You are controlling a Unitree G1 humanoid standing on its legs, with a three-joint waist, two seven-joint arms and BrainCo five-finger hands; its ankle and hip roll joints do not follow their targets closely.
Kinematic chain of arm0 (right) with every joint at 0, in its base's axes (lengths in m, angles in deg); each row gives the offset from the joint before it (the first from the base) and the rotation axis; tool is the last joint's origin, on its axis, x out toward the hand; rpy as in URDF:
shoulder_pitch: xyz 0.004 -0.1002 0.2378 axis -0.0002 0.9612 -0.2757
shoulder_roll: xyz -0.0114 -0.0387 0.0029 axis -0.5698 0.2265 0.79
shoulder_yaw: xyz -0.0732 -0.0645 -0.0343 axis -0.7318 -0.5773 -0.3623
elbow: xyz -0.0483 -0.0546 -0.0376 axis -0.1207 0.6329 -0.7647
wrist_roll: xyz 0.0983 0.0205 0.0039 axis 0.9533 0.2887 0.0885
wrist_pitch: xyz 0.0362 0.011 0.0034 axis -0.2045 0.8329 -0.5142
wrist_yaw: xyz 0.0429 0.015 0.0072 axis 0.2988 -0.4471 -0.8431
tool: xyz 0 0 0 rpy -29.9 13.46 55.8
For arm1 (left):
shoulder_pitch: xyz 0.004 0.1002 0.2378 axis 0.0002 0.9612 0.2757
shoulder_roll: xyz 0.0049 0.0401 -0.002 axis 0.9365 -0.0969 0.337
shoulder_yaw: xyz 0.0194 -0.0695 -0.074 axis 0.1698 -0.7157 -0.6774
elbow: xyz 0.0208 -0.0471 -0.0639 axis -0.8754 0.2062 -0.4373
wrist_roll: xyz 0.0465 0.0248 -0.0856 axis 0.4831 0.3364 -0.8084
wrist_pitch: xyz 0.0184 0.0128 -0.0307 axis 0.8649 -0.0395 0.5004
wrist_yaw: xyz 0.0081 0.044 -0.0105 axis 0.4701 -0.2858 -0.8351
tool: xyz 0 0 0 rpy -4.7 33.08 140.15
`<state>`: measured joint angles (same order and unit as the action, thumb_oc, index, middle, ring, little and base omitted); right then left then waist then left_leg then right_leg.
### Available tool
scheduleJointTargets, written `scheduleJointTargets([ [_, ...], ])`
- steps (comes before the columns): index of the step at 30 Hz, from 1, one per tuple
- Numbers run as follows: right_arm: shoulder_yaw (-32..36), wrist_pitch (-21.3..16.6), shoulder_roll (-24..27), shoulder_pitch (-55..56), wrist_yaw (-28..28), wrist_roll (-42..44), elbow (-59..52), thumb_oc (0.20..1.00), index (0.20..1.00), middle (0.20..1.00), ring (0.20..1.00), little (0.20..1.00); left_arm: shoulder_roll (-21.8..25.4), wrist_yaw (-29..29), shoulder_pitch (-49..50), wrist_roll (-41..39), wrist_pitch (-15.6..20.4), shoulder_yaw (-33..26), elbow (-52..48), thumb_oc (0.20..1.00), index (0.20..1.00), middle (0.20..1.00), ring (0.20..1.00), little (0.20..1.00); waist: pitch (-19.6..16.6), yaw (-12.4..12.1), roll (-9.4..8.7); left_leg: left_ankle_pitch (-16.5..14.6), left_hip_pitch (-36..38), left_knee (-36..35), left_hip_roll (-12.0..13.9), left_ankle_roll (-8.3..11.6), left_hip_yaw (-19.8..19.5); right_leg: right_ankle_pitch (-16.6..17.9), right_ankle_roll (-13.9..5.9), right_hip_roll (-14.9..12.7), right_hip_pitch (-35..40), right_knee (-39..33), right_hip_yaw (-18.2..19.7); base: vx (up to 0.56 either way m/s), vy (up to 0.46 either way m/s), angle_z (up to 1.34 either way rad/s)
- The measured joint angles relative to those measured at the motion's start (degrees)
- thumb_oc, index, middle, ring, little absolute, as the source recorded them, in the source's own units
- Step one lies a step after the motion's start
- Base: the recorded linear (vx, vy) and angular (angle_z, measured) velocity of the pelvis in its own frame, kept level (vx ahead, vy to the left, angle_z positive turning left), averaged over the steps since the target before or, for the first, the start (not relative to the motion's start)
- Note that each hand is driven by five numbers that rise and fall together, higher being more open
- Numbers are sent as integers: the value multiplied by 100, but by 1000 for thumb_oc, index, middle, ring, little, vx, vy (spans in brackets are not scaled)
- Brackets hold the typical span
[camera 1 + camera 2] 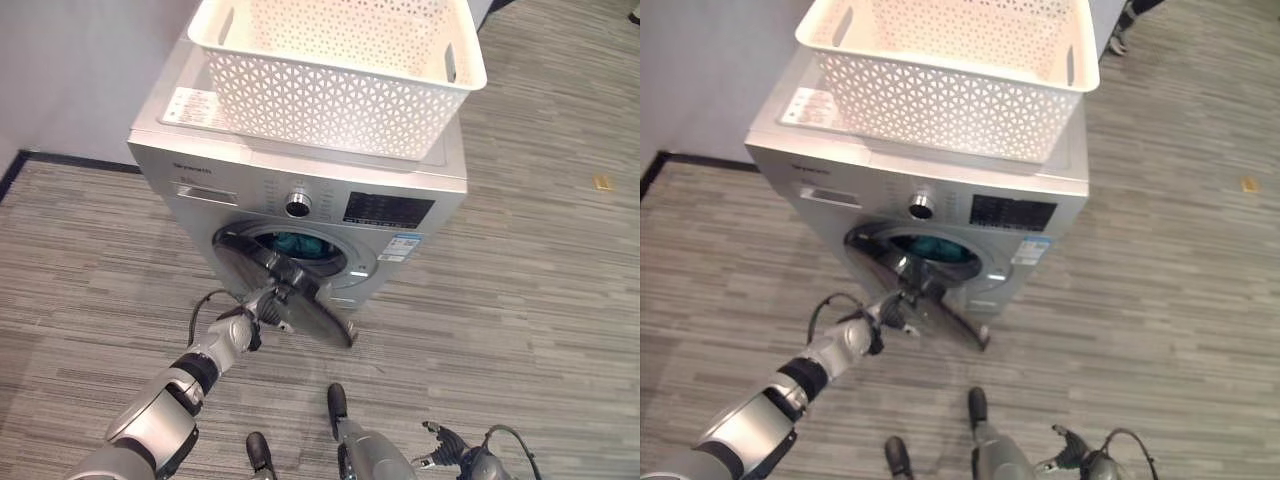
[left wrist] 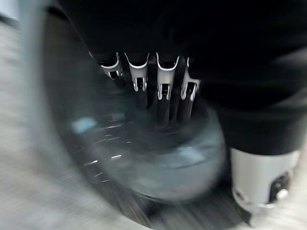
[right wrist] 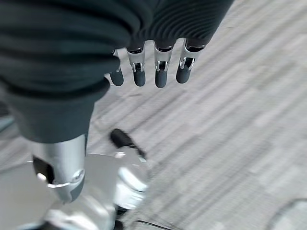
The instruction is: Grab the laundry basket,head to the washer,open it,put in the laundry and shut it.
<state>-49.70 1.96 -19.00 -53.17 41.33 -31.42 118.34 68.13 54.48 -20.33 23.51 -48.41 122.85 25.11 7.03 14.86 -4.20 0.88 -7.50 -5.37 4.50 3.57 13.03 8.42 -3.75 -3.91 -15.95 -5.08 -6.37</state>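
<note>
One white perforated plastic laundry basket (image 1: 335, 70) sits on top of the one silver front-loading washer (image 1: 400, 185); teal laundry (image 1: 300, 243) shows in the drum. One round glass door (image 1: 290, 290) hangs part open, left hand (image 1: 268, 305) against it, fingers (image 2: 163, 91) straight. Right hand (image 3: 148, 72) low over the grey striped floor (image 1: 520, 290), fingers relaxed, holding nothing.

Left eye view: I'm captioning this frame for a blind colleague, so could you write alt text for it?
The robot's left hand touches the open round door of a silver front-loading washer, with teal laundry visible inside the drum. An empty white laundry basket sits on top of the washer, on a grey striped floor.
</note>
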Motion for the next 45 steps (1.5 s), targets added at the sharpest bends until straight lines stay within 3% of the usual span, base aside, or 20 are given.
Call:
scheduleJointTargets([
  [1, -9, 4, -3, -48, -5, -1, 100, 1000, 1000, 1000, 1000, 1000, 46, -26, -108, -48, 74, 4, -112, 1000, 1000, 1000, 1000, 1000, 8, 15, -12, 0, -17, 0, -4, 0, 9, 39, 22, -2, -31, 0, 18, 50, -48, -12],
  [4, -5, 45, -244, 17, -85, -37, 1308, 1000, 1000, 1000, 1000, 1000, -451, -31, -649, -220, 298, 368, -459, 1000, 1000, 1000, 1000, 1000, 14, 41, -34, 0, -16, 1, -1, -1, 26, 40, 18, 1, -27, 1, 13, 36, -32, -2],
  [10, 15, 2, -286, 57, -112, 11, 1152, 1000, 1000, 1000, 1000, 1000, -1001, -91, -682, -375, 443, 428, -186, 1000, 1000, 1000, 1000, 1000, 27, 163, -12, -6, 37, 0, -1, -10, 20, 37, 15, -2, 13, -1, -2, 5, -18, -2],
  [15, 19, -51, -305, -164, 44, 121, 718, 1000, 1000, 1000, 1000, 1000, -928, -396, -352, -661, 461, 63, -287, 1000, 1000, 1000, 1000, 1000, 107, 104, 120, -6, 23, -16, 14, -13, -36, 37, 18, 1, 23, -2, -37, -7, -38, 4],
  [19, 26, -109, -322, -258, 117, 259, 618, 1000, 1000, 1000, 1000, 1000, -809, -484, 569, -1132, 513, -316, -793, 1000, 1000, 1000, 1000, 1000, 151, -89, 329, 15, 44, -22, 38, 8, -139, 39, 53, 10, 107, 0, -156, 11, -35, 12],
  [21, 128, -95, -366, -232, 144, 316, 616, 1000, 1000, 1000, 1000, 1000, -911, -435, 1612, -1624, 688, -855, -1247, 1000, 1000, 1000, 1000, 1000, 170, -182, 383, 14, 188, -16, 74, 6, -194, -20, 97, 26, 311, -1, -241, 3, -72, 38],
  [23, 316, -93, -421, -216, 229, 471, 771, 1000, 1000, 1000, 1000, 1000, -767, -317, 2434, -2040, 779, -999, -1251, 1000, 1000, 1000, 1000, 1000, 182, -523, 423, 47, 250, 4, 100, 41, -507, -130, 95, 29, 554, -1, -534, 16, -146, 72],
  [24, 416, -93, -447, -206, 234, 491, 795, 1000, 1000, 1000, 1000, 1000, -709, -205, 2981, -2253, 889, -1352, -1186, 1000, 1000, 1000, 1000, 1000, 183, -631, 426, 53, 305, 4, 120, 48, -659, -191, 103, 34, 678, -2, -683, 54, -136, 54],
  [26, 518, -88, -551, -219, 251, 514, 1019, 1000, 1000, 1000, 1000, 1000, -569, -67, 3804, -2473, 911, -2019, -857, 1000, 1000, 1000, 1000, 1000, 169, -883, 402, 58, 481, 64, 166, 59, -783, -326, 98, 98, 943, -40, -764, 26, -89, 37],
  [28, 527, -89, -571, -197, 241, 545, 1225, 1000, 1000, 1000, 1000, 1000, -335, -33, 4153, -2563, 875, -2246, -572, 1000, 1000, 1000, 1000, 1000, 138, -1078, 355, 57, 521, 151, 184, 65, -798, -419, 111, 96, 1057, -51, -816, 13, -154, 22],
  [29, 549, -84, -603, -264, 219, 643, 1271, 1000, 1000, 1000, 1000, 1000, -14, 48, 4462, -2541, 928, -2420, -405, 1000, 1000, 1000, 1000, 1000, 138, -1322, 332, -7, 368, 515, 211, 188, -989, -497, 191, 184, 1125, -6, -804, 7, -170, 33],
  [30, 538, -86, -654, -204, 216, 726, 1272, 1000, 1000, 1000, 1000, 1000, 16, 23, 4410, -2495, 921, -2614, -249, 1000, 1000, 1000, 1000, 1000, 161, -1332, 175, -27, 111, 1025, 139, 303, -1314, -487, 310, 85, 1148, -53, -787, -2, -97, 41],
  [32, 527, -96, -659, -239, 146, 767, 1322, 1000, 1000, 1000, 1000, 1000, 123, -15, 4440, -2343, 904, -2927, 272, 1000, 1000, 1000, 1000, 1000, 161, -1604, 94, 78, -31, 1545, 76, 461, -1829, -518, 350, 72, 1361, -53, -837, 44, -8, 30],
  [33, 522, -121, -699, -303, 106, 770, 1327, 1000, 1000, 1000, 1000, 1000, 124, -17, 4507, -2291, 912, -2991, 537, 1000, 1000, 1000, 1000, 1000, 143, -1652, 64, 116, -81, 1653, 67, 525, -2018, -533, 366, 57, 1426, -54, -867, 52, 66, 7],
  [36, 517, -115, -724, -327, 101, 847, 1374, 1000, 1000, 1000, 1000, 1000, -73, -19, 4397, -2088, 834, -3025, 1434, 1000, 1000, 1000, 1000, 1000, 62, -1608, 64, 71, -130, 1780, 118, 461, -2008, -516, 412, -1, 1453, -55, -1032, 41, 75, 16],
  [39, 601, -104, -660, -182, 94, 935, 1406, 1000, 1000, 1000, 1000, 1000, -390, -24, 4257, -1964, 745, -3033, 1889, 1000, 1000, 1000, 1000, 1000, 14, -1536, 85, 80, -32, 1123, 149, 459, -1894, -520, 404, -104, 1391, -53, -1088, 46, 59, 31],
  [40, 648, -106, -630, -180, 91, 933, 1433, 1000, 1000, 1000, 1000, 1000, -468, -24, 4274, -1946, 734, -3033, 1988, 1000, 1000, 1000, 1000, 1000, 1, -1536, 121, 84, 22, 919, 166, 452, -1861, -506, 386, -111, 1383, -52, -1058, 96, 28, -22],
  [42, 723, -89, -497, -125, 86, 924, 1513, 1000, 1000, 1000, 1000, 1000, -806, -35, 4461, -1958, 665, -3234, 2061, 1000, 1000, 1000, 1000, 1000, -131, -1574, 416, -16, 489, 436, 313, 289, -1836, -406, 227, 79, 1434, -54, -934, 113, 59, -37],
  [45, 742, -92, -703, 11, 35, 916, 1595, 1000, 1000, 1000, 1000, 1000, -808, -30, 4558, -1984, 631, -3220, 1973, 1000, 1000, 1000, 1000, 1000, -209, -1630, 190, -52, 765, 279, 131, 100, -1695, -374, 66, -85, 1589, -53, -696, 87, 78, -15],
])
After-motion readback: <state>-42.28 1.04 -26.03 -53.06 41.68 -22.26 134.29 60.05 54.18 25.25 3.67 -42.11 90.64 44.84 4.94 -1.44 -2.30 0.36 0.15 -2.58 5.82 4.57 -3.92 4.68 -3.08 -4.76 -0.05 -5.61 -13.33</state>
